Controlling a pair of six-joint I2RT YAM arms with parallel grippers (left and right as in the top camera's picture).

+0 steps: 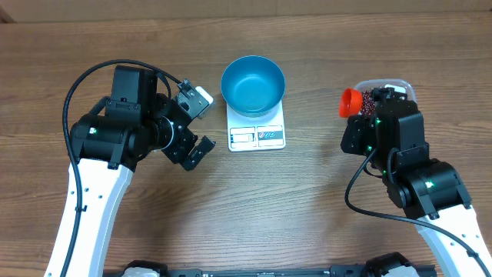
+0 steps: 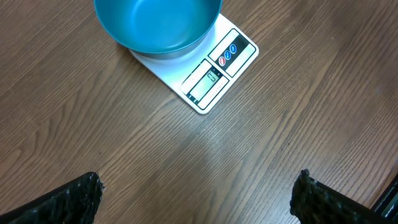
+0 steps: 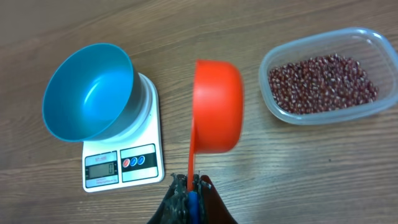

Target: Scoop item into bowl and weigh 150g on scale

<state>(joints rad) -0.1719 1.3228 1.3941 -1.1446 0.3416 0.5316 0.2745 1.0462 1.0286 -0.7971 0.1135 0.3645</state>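
Note:
The blue bowl stands empty on the white scale. Dark red-brown beans fill a clear tub to the right of the scale. My right gripper is shut on the handle of an orange scoop, which hangs on its side between scale and tub. Left of the scale, my left gripper is open above the wood with nothing between its fingers.
The wooden table spreads all round. The scale's display faces the front edge. The tub sits at the right, partly under my right arm in the overhead view.

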